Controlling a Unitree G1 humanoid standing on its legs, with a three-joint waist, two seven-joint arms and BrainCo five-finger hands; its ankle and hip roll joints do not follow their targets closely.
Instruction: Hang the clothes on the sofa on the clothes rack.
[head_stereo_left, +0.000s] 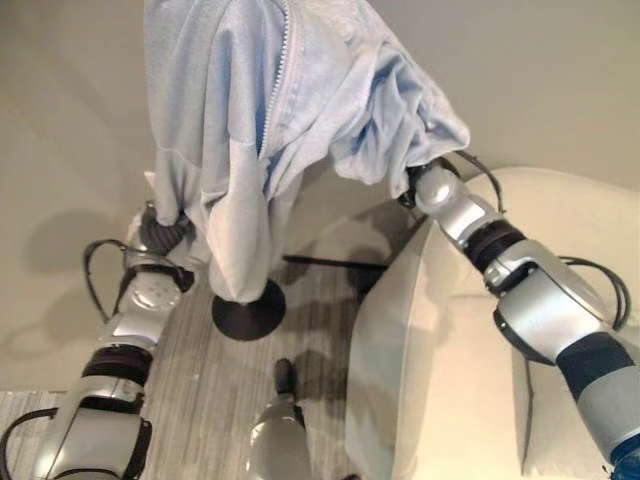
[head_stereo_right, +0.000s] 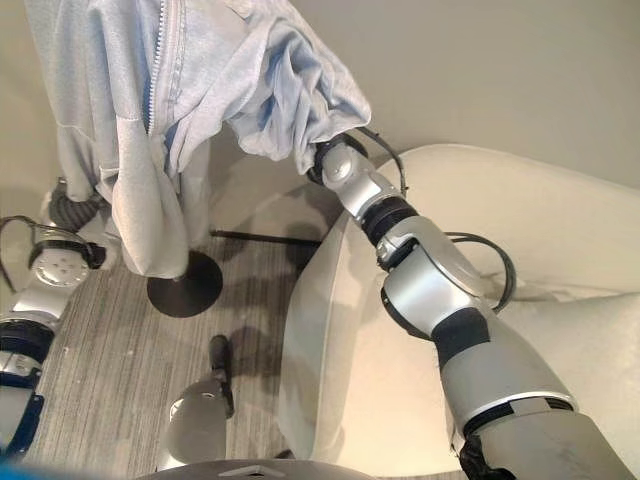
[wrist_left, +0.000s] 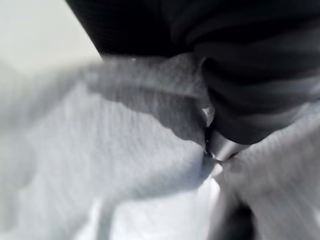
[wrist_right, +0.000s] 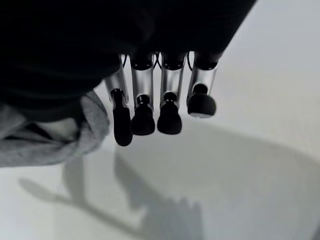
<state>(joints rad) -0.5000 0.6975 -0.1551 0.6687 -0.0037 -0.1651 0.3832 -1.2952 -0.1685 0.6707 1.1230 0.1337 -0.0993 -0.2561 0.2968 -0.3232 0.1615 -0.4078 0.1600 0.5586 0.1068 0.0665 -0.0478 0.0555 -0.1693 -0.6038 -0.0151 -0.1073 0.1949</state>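
One pale blue zip-up garment (head_stereo_left: 270, 110) hangs lengthwise, long axis roughly vertical, zipper running down its front; lower hem ends just above the round black rack base (head_stereo_left: 248, 310) on the striped floor (head_stereo_left: 190, 400); the rack's pole is hidden inside the cloth.

Left hand (head_stereo_left: 160, 235) is at the garment's left lower edge, dark wrist cover showing, fingers buried in the fabric; in the left wrist view cloth (wrist_left: 100, 165) bunches close against the cover; cannot tell whether the fingers are clamped or loose.

Right hand (wrist_right: 150, 107) is raised at the garment's right side, wrist just under a bunched fold (head_stereo_right: 300, 110); in its wrist view the fingers hang in a row, bent a little at the tips, gripping the garment; a grey fold (wrist_right: 60, 140) lies beside them, under the cover.

One cream sofa (head_stereo_left: 560, 230) on the right, beneath the right arm; one garment, one rack base counted.
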